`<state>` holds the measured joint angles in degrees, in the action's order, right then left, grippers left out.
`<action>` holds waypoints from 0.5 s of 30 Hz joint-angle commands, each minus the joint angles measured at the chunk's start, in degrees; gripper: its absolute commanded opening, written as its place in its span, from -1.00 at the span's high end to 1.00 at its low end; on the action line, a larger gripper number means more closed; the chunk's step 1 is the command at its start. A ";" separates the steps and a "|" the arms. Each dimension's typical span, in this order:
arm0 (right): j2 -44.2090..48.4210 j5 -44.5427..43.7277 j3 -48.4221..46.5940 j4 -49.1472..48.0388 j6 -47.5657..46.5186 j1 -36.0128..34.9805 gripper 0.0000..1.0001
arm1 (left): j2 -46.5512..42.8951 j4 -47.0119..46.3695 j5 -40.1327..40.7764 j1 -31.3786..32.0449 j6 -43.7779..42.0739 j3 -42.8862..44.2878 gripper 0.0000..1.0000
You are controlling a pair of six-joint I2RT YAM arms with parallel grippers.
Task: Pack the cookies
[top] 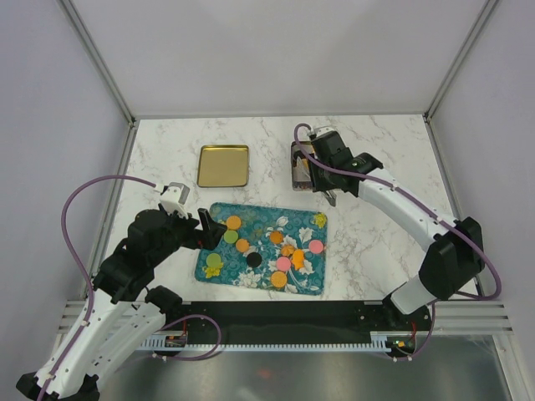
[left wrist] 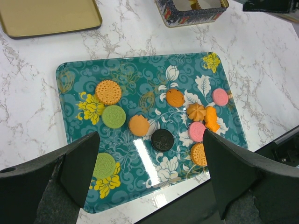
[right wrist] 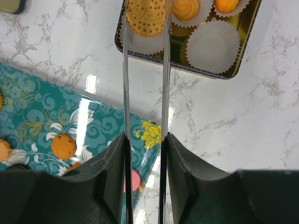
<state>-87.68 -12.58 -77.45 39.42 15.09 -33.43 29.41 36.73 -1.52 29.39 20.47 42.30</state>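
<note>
- Marble table (top: pixel 376 150).
- Teal floral tray (left wrist: pixel 74 79), holding the loose cookies (left wrist: pixel 162 139) in orange, green, pink and black.
- Gold lid (top: pixel 223 165), lying apart from the tray.
- Tin (right wrist: pixel 187 65), lined with white paper cups (right wrist: pixel 212 45).
- Left gripper (left wrist: pixel 149 140): jaws wide apart, empty, above the tray.
- Right gripper (right wrist: pixel 145 9): thin blades narrowly spaced, clamped on a round orange cookie (right wrist: pixel 145 18) over the tin.

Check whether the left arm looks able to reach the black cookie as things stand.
Probably yes: the open left gripper hovers over the tray's left edge, and the black cookie lies flat with nothing over it.
</note>
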 commanded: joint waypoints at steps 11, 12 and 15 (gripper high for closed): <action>-4.78 3.44 0.19 -5.40 -0.59 2.40 0.19 | 0.12 -0.87 1.08 0.23 -0.87 0.23 -1.00; -4.78 3.61 0.28 -5.58 -0.68 2.58 0.18 | 0.04 -0.96 0.99 0.32 -0.87 0.15 -1.00; -4.87 3.44 0.46 -5.76 -0.77 2.84 0.14 | 0.03 -0.96 1.08 0.32 -0.87 0.23 -0.99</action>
<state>-92.73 -9.39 -77.25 36.69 14.90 -30.96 29.43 36.73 -1.54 29.39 20.47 42.30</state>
